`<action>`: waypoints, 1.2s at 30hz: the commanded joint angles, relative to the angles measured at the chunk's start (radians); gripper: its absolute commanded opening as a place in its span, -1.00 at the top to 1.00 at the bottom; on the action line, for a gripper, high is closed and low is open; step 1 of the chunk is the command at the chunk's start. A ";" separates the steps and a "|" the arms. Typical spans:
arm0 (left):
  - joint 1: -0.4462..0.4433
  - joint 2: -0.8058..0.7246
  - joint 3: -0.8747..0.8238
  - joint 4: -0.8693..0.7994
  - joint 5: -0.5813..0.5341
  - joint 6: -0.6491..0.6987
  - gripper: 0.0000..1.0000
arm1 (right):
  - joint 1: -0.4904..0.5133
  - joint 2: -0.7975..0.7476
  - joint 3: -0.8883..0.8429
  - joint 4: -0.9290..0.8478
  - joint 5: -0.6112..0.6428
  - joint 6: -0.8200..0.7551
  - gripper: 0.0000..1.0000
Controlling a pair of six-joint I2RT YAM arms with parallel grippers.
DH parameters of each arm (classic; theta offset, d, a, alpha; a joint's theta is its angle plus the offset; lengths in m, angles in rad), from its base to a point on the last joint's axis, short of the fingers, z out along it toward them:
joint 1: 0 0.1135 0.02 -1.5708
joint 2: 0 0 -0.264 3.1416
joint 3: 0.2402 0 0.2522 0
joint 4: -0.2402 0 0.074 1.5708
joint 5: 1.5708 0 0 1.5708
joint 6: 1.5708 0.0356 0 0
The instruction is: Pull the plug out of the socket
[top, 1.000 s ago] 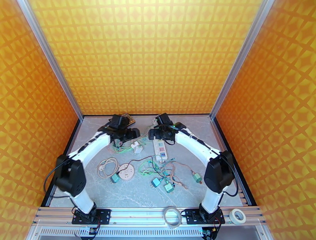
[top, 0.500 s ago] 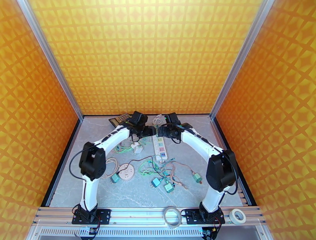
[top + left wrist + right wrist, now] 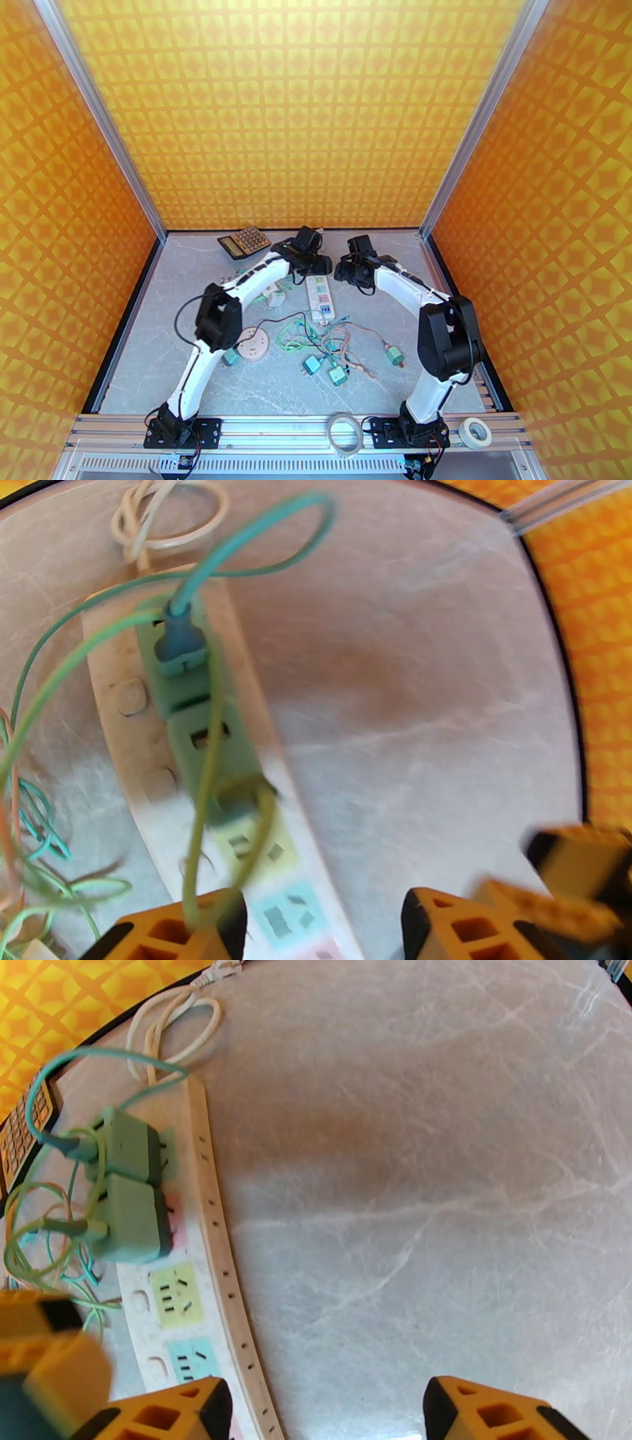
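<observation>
Plugs (image 3: 134, 1216) sit in socket strip (image 3: 178, 1295), clear from wrists; left fingers (image 3: 166, 936), right fingers (image 3: 490, 1414) apart

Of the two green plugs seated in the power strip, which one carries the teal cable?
The end plug nearest the coiled white cord; the other plug, next to the empty yellow socket, has a yellow-green cable.

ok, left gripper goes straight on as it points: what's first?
Probably the power strip, at its empty sockets short of the green plugs; the yellow-green wire may touch sooner. Depth unclear.
</observation>
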 commanded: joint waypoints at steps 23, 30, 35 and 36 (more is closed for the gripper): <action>-0.019 0.207 0.240 -0.091 -0.275 0.093 0.25 | -0.003 -0.055 -0.076 0.081 -0.218 0.033 -0.33; -0.021 0.058 0.018 -0.101 -0.282 0.108 0.34 | -0.004 0.041 -0.031 0.132 -0.307 0.039 -0.24; -0.021 0.016 -0.019 -0.113 -0.265 0.096 0.34 | -0.004 0.146 0.018 0.189 -0.418 0.072 -0.03; -0.020 0.018 -0.007 -0.119 -0.255 0.093 0.35 | -0.003 0.168 0.026 0.200 -0.440 0.080 0.00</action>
